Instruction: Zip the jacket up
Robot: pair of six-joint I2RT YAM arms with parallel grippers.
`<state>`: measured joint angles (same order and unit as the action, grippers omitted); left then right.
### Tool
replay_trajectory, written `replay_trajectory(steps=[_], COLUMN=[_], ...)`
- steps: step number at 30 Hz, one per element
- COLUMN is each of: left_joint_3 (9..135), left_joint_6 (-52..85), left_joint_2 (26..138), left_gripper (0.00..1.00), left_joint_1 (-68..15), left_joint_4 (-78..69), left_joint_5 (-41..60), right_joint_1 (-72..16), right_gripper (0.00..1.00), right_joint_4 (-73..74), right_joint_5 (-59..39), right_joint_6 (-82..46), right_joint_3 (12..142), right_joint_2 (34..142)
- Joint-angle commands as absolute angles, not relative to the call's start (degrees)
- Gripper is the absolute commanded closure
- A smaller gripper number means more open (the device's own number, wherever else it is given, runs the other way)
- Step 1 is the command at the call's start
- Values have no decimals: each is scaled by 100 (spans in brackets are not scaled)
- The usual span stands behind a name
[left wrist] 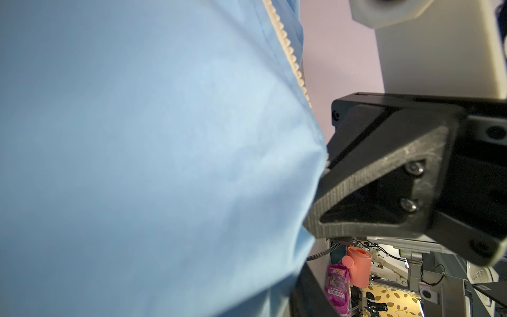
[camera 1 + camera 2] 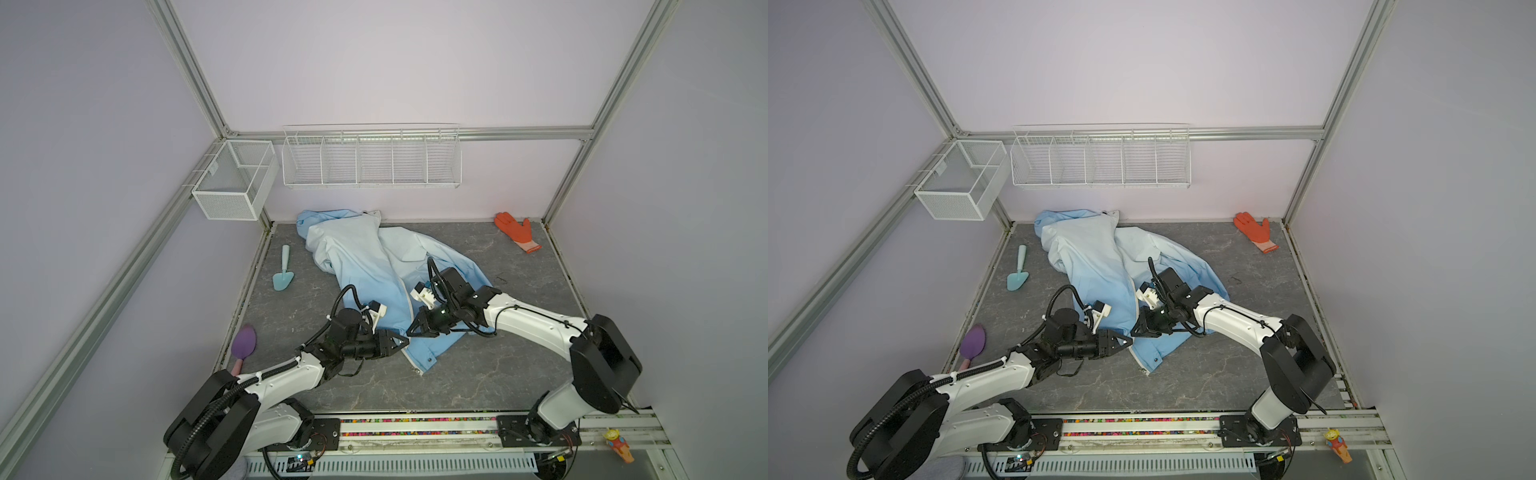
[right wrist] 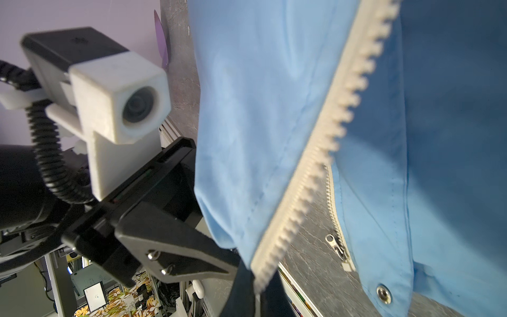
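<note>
Right wrist view: the jacket (image 3: 260, 109) is gripped at its zipper (image 3: 304, 181) by the closed right hand (image 3: 256, 293). Whether the left hand (image 2: 405, 341) grips cannot be told.

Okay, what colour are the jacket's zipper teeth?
Zipper teeth: off-white, on the light-blue jacket; clearest in the right wrist view.

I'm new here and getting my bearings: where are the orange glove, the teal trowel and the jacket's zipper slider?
orange glove (image 2: 515, 230), in a top view, on its palm.
teal trowel (image 2: 283, 282), in a top view, on its blade.
zipper slider (image 3: 333, 242), in the right wrist view, on its metal pull tab.
</note>
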<state>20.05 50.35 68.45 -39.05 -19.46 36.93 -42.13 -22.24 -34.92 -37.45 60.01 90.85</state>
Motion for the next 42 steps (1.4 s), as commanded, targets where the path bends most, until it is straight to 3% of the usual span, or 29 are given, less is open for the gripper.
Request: replay_trajectory(steps=[1, 13, 24, 26, 30, 32, 38, 42], left_joint_3=[2101, 2131, 2127, 2118, 2118, 2118, 2122, 2110], left_joint_6=[5087, 5068, 5063, 5054, 4991, 4941, 4831, 4734], left_joint_2=[6731, 6834, 6962, 6923, 6792, 6665, 6292, 6006], left_gripper=[69, 74, 100, 100, 100, 100, 100, 100], left_joint_1=[-3856, -3822, -3816, -3814, -3817, -3806, -3784, -3753], left_joint_4=[-2065, -2110, -2294, -2257, -2086, -1904, -1419, -1146], left_joint_5=[3669, 3858, 3907, 3873, 3734, 3586, 3231, 2968], right_joint_1=[-4181, -4176, -4178, -4161, -4089, -4081, -4066, -3982], right_gripper=[93, 93, 93, 87, 59, 37, 1, 3], right_joint_4=[-2294, -2217, -2260, -2332, -2538, -2837, -3754, -3481], right_joint_5=[-3485, -3516, -3478, -3402, -2931, -2386, -214, 657], right_joint_6=[-3624, -3653, -3625, -3596, -3506, -3351, -3117, -3039], right_joint_3=[5950, 5923, 5919, 5934, 5911, 5961, 6116, 5892], right_joint_2=[8935, 8987, 8948, 8909, 8622, 8329, 7248, 6502])
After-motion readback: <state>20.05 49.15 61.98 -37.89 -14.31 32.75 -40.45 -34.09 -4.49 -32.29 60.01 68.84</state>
